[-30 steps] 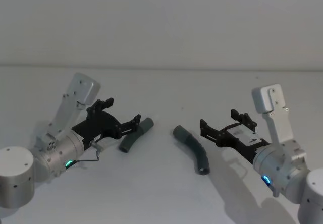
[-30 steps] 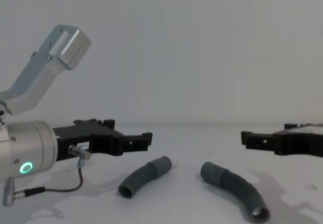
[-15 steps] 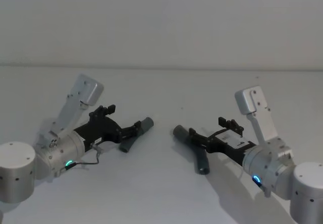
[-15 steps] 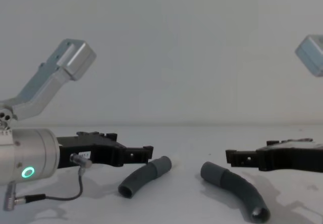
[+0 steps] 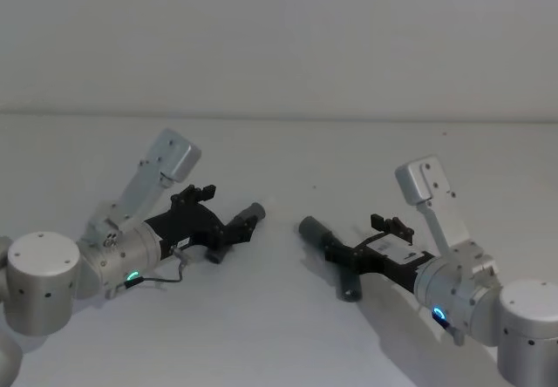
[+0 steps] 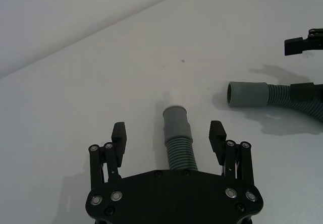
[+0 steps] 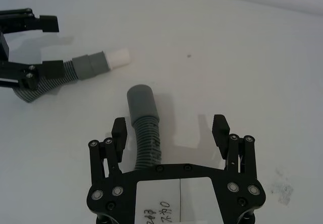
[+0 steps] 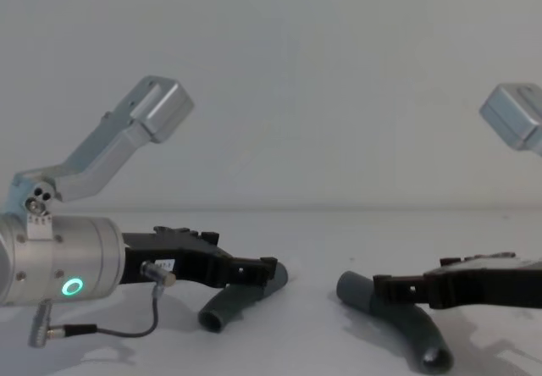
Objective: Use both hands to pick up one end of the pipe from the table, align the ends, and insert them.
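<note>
Table (image 5: 279, 343): plain white-grey. Both hose pieces lie flat on it, near each other but apart, cuffed ends facing across the gap in the middle.

Left arm (image 5: 122, 247) comes in from the left and right arm (image 5: 458, 287) from the right, both low over the surface.

Left gripper (image 6: 168, 131): fingers (image 6: 119, 133) spread wide. They straddle the ribbed section of the shorter hose piece (image 6: 179, 151), with a clear gap on both sides and no contact.

Right gripper (image 7: 170, 125): fingers (image 7: 220, 125) also spread. They straddle the longer hose piece (image 7: 147, 138) at the ribs just behind its cuff. The hose sits off-centre, nearer one finger, not pinched.

The longer piece's open cuff (image 6: 247, 93) is smooth grey and pokes out beyond the right fingertips.

The shorter piece's grey cuff (image 7: 91, 64) sticks out past the left fingertips. The white tip (image 7: 117, 58) at its end points roughly toward the longer piece.

Chest view: both pieces are down on the table, neither lifted.
</note>
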